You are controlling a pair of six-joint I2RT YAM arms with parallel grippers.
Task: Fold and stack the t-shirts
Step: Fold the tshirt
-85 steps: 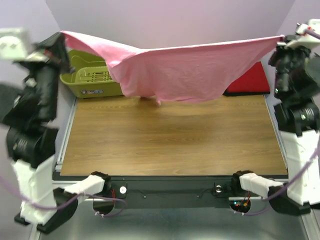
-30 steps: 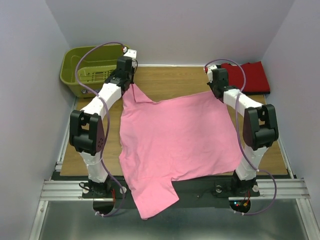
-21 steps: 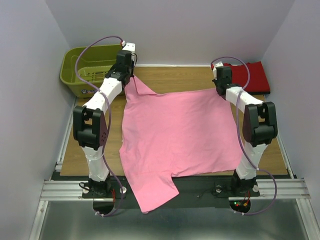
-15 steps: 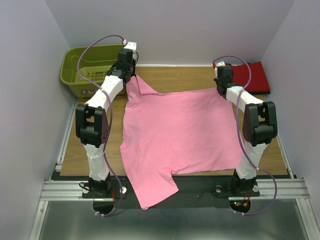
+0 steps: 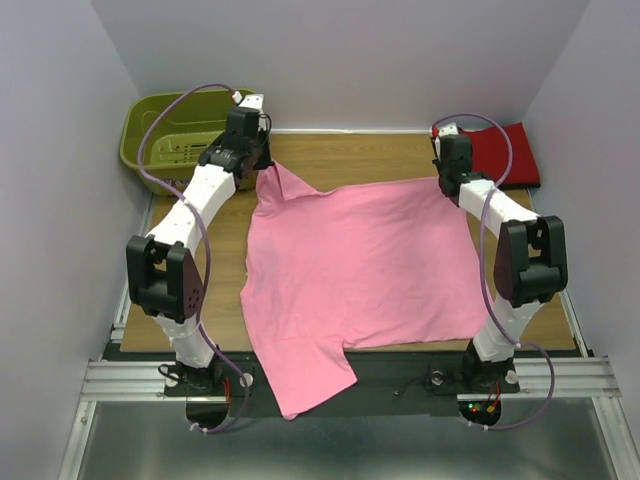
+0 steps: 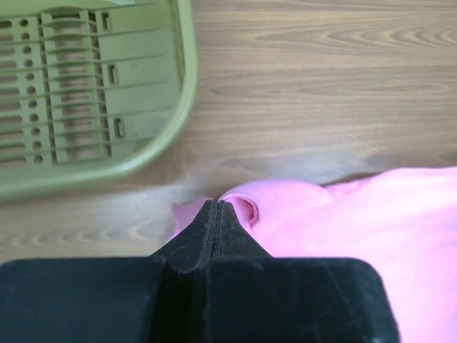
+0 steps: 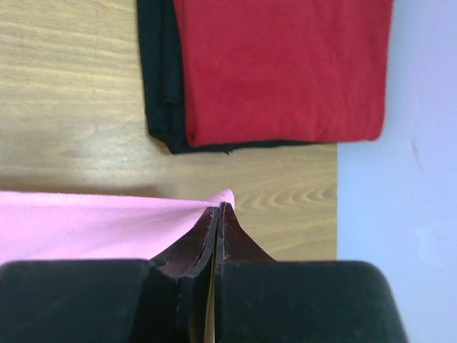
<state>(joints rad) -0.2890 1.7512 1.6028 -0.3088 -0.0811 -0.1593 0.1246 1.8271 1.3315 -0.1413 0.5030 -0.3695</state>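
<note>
Pink t-shirt (image 5: 360,265) spread flat and held by two far corners, ready for folding.
Left hand (image 6: 216,209) is clamped shut on one far corner of the cloth and right hand (image 7: 218,209) on the other. This draws the far edge taut across the worktop (image 5: 350,155) and lets the body lie smooth, while the near end spills over the front edge. Just beyond the right hand, the folded red t-shirt (image 7: 282,68) rests on a black one (image 7: 158,71), probably the stack this shirt should join. The olive basket (image 6: 93,170) sits beside the left hand.
</note>
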